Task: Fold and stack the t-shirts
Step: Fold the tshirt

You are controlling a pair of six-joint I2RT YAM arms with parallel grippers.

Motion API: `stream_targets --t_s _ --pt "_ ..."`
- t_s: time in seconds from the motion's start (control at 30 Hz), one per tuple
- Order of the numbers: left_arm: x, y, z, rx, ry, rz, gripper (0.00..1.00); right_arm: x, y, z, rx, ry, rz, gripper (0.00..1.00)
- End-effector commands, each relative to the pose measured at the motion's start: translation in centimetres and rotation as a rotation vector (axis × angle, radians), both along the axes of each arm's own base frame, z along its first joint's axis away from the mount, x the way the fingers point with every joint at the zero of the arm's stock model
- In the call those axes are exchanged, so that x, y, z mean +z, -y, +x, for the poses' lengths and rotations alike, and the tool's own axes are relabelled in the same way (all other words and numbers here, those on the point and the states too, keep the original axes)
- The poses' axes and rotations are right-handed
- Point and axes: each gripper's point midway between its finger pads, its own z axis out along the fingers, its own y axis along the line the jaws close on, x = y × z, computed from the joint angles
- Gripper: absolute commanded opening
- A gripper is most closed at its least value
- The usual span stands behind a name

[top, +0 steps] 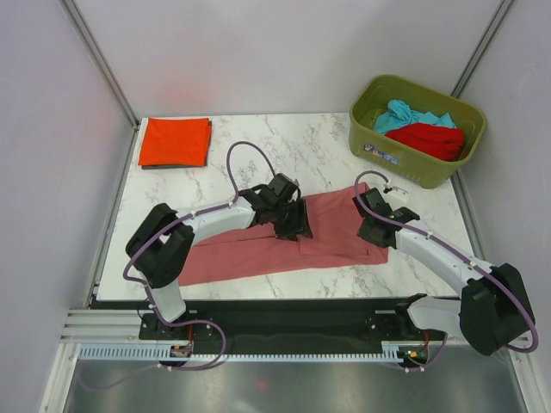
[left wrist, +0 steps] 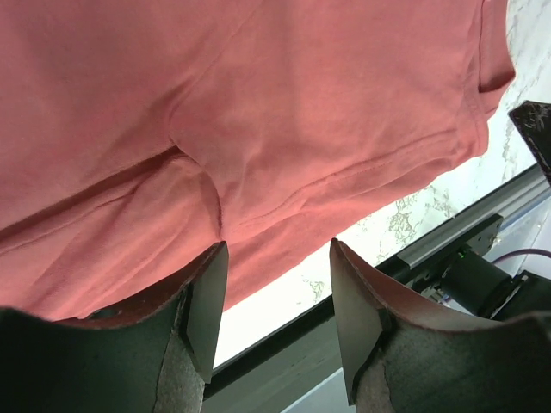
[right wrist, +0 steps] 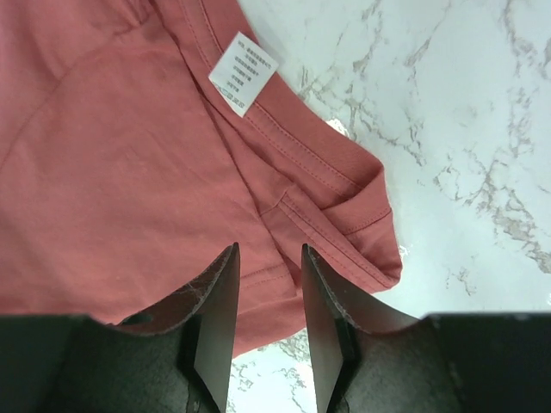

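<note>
Four t-shirts in all: one pink shirt (top: pixel 336 225) at mid-frame, one orange shirt (top: pixel 175 142) at upper left, and one teal shirt (top: pixel 403 114) and one red shirt (top: pixel 428 140) at upper right. One bin (top: pixel 403 163). One surface (top: pixel 318 146). Two arms, the left arm (top: pixel 207 222) and the right arm (top: pixel 430 249), carry two end effectors: the left end effector (left wrist: pixel 280 251) and the right end effector (right wrist: pixel 269 251). One white label (right wrist: pixel 244 73).

Pink t-shirt (top: pixel 336 225) flat on table (top: pixel 318 146); left tool (top: pixel 297 227), right tool (top: pixel 373 225) over it; orange-red t-shirt (top: pixel 175 142) folded far-left.
</note>
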Motion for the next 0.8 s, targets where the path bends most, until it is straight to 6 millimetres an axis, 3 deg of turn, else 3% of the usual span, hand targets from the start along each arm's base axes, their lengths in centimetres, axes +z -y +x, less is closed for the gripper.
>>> stream_targets --t_s 0.0,0.33,0.53,0.77 --pt "-0.1 1.1 0.1 0.047 0.028 0.009 0.58 -1.5 -0.2 -0.4 -0.025 -0.003 0.049 0.43" --pt "-3.5 1.2 -1.0 0.025 0.000 0.086 0.54 -3.1 -0.5 -0.7 -0.031 0.019 0.098 0.41" --pt "-3.2 1.1 -0.7 0.031 0.030 0.094 0.54 -2.9 -0.6 -0.7 -0.040 0.049 0.124 0.41" --pt "-3.7 1.7 -1.0 0.013 0.011 0.091 0.51 -4.2 -0.7 -1.3 -0.053 0.028 0.140 0.40"
